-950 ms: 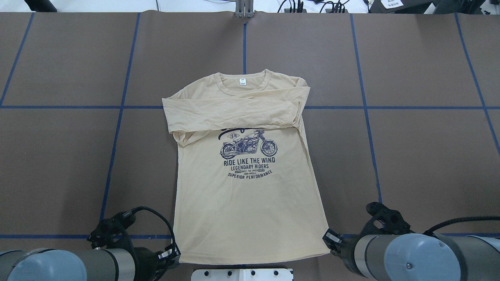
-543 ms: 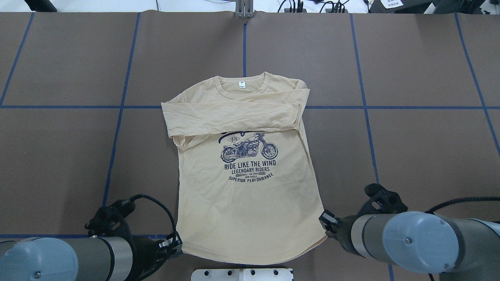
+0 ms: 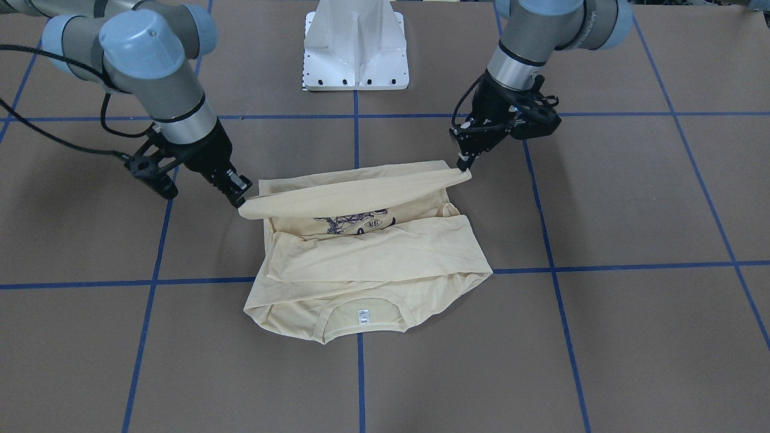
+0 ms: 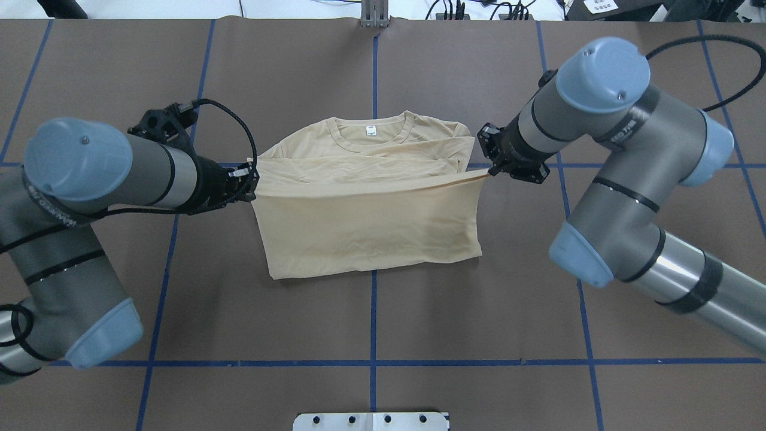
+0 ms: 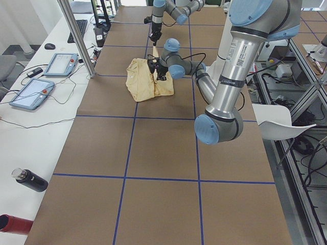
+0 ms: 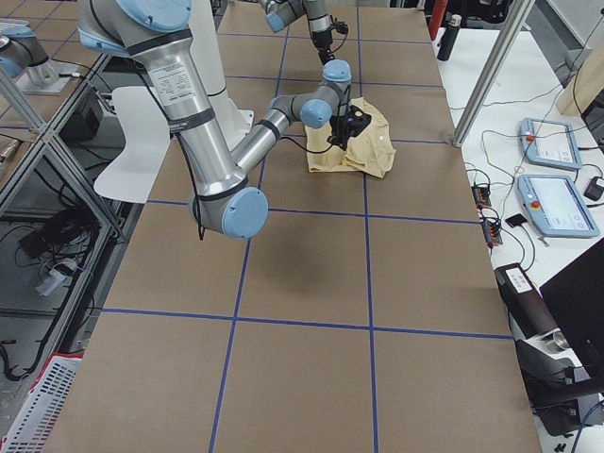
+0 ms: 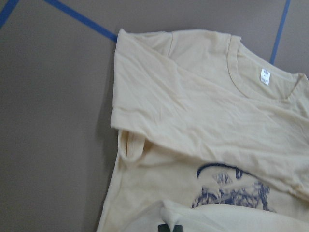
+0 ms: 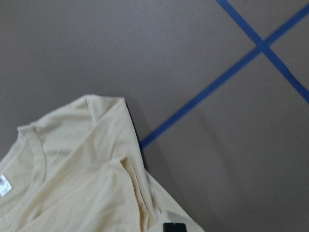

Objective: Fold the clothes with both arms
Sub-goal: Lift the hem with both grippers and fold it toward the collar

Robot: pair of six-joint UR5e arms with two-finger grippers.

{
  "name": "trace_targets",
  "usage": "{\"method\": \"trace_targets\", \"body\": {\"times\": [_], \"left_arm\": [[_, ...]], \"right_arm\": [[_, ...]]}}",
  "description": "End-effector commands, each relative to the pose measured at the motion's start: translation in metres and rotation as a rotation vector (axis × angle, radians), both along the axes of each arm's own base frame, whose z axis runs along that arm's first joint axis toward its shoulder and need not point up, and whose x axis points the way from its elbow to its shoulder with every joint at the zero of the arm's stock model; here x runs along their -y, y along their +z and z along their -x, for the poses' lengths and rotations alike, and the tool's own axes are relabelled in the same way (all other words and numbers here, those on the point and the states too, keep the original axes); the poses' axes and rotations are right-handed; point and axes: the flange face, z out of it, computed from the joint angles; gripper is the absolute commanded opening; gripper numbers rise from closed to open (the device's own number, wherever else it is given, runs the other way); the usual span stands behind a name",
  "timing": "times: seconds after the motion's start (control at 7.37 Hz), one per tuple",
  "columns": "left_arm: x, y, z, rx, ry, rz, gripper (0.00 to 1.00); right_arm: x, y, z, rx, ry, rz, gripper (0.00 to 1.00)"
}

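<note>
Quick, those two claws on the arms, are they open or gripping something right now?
Left gripper: closed, pinching one bottom corner of the shirt.
Right gripper: closed, pinching the shirt's other bottom corner.

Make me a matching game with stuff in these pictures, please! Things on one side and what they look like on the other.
Things:
1. T-shirt
2. neck label
3. tape lines
4. left gripper

What they look like:
a. blue, crossing the brown table
b. black, pinching a corner of the shirt
c. pale yellow, partly folded over
d. small and white

Right pairs: 1-c, 2-d, 3-a, 4-b
</note>
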Motion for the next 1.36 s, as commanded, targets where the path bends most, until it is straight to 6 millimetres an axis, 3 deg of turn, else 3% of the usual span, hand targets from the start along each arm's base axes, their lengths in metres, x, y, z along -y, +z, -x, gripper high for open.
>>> {"method": "trace_targets", "body": {"times": [0.0, 0.14, 0.27, 0.41, 0.54, 0.68, 0.95, 1.22], "left_arm": [[0.037, 0.021, 0.015, 0.062, -0.021, -0.031, 0.0], [0.043, 0.018, 0.011, 0.062, -0.024, -0.031, 0.0], [0.061, 0.02, -0.003, 0.077, -0.03, -0.019, 0.0], [0.086, 0.032, -0.014, 0.075, -0.05, -0.022, 0.0], [0.103, 0.047, -0.018, 0.055, -0.066, -0.041, 0.0], [0.121, 0.066, -0.023, 0.06, -0.082, -0.039, 0.0], [0.142, 0.076, -0.04, 0.057, -0.09, -0.043, 0.0], [0.156, 0.088, -0.053, 0.05, -0.11, -0.06, 0.05]], "right_arm": [[0.087, 0.001, -0.021, -0.06, 0.021, -0.032, 0.0], [0.111, -0.009, -0.009, -0.076, 0.015, -0.036, 0.0], [0.129, -0.009, 0.005, -0.101, -0.002, -0.039, 0.0], [0.156, -0.013, 0.026, -0.13, -0.001, -0.043, 0.0], [0.173, -0.005, 0.04, -0.125, 0.009, -0.069, 0.0], [0.178, 0.006, 0.044, -0.125, 0.013, -0.077, 0.0], [0.172, 0.005, 0.077, -0.181, 0.02, -0.104, 0.0], [0.16, 0.031, 0.109, -0.213, 0.01, -0.136, 0.0]]}}
